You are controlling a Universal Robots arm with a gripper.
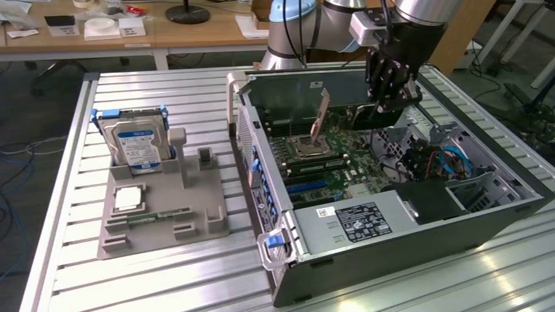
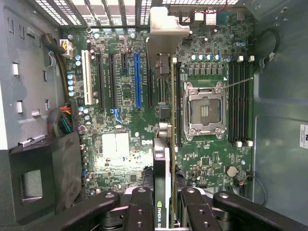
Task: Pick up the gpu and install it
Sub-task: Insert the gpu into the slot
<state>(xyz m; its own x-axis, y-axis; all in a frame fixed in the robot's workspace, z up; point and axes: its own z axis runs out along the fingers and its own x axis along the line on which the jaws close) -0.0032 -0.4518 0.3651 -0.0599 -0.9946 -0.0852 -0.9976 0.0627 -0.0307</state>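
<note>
Arm (image 1: pixel 423 18) angled down into case (image 1: pixel 390 244), tool (image 1: pixel 387 97) clamping gpu (image 2: pixel 163 163)

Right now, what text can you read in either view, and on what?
"NVIDIA", then cut-off letters: edge of the gpu held in the gripper.
Label on the grey box in the case: too small to read.
Blue label on the hard drive: too small.
White sticker on the case wall: too small.
</note>
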